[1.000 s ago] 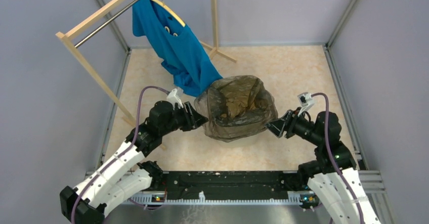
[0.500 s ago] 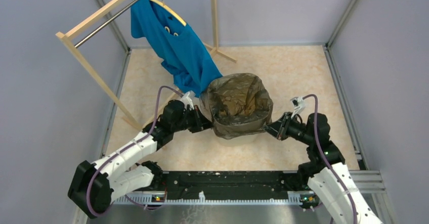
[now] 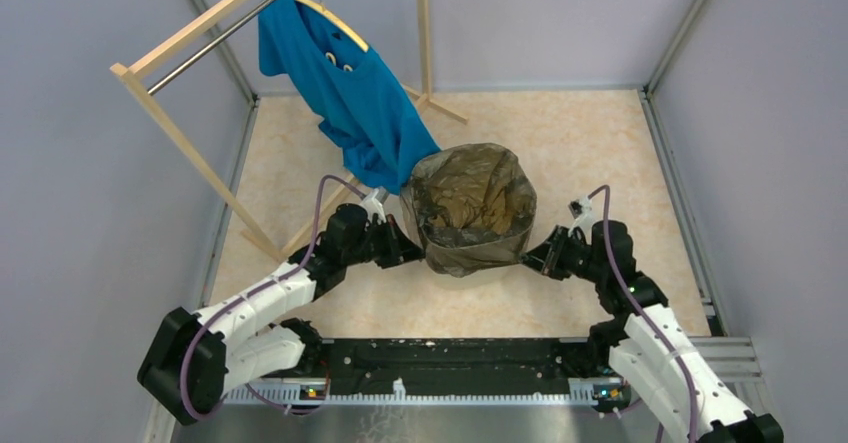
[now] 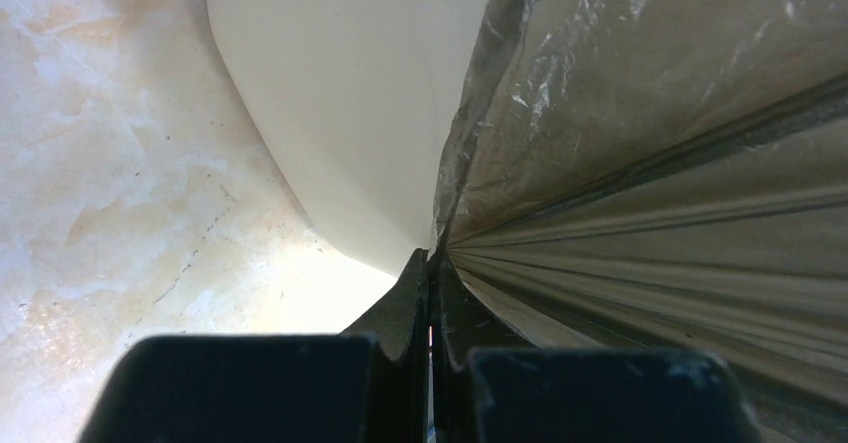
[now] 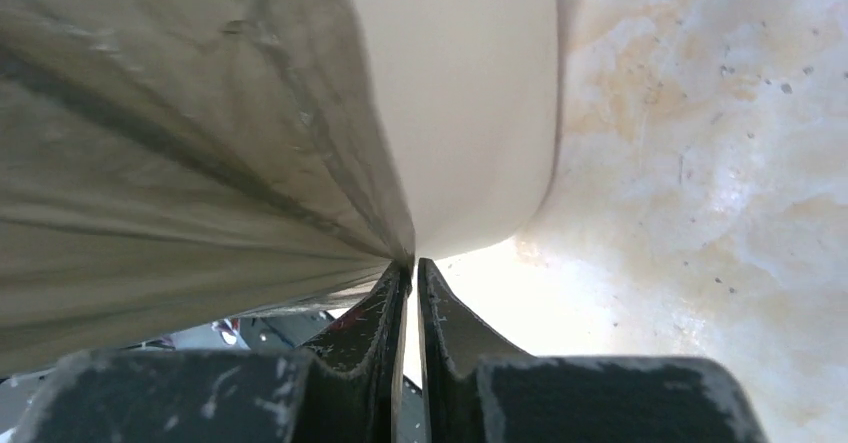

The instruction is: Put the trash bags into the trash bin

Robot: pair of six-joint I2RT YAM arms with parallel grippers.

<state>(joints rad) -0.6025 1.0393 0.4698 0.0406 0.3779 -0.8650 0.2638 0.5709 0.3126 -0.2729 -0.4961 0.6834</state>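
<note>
The dark see-through trash bag (image 3: 468,208) is stretched over the rim of the cream trash bin and hangs down its sides. The bin's cream wall shows in the left wrist view (image 4: 340,103) and in the right wrist view (image 5: 470,93). My left gripper (image 3: 412,253) is shut on the bag's edge (image 4: 640,163) at the bin's left side, low down. My right gripper (image 3: 530,259) is shut on the bag's edge (image 5: 170,163) at the bin's right side, with the film pulled taut from both pinches.
A wooden clothes rack (image 3: 175,128) stands at the back left with a blue shirt (image 3: 345,88) on a hanger, its hem just behind the bin. Grey walls enclose the marbled beige floor (image 3: 590,143).
Both grippers have moved inward and down along the bin's sides, drawing the bag's edge lower over the rim. The bag now fits tighter around the bin.
</note>
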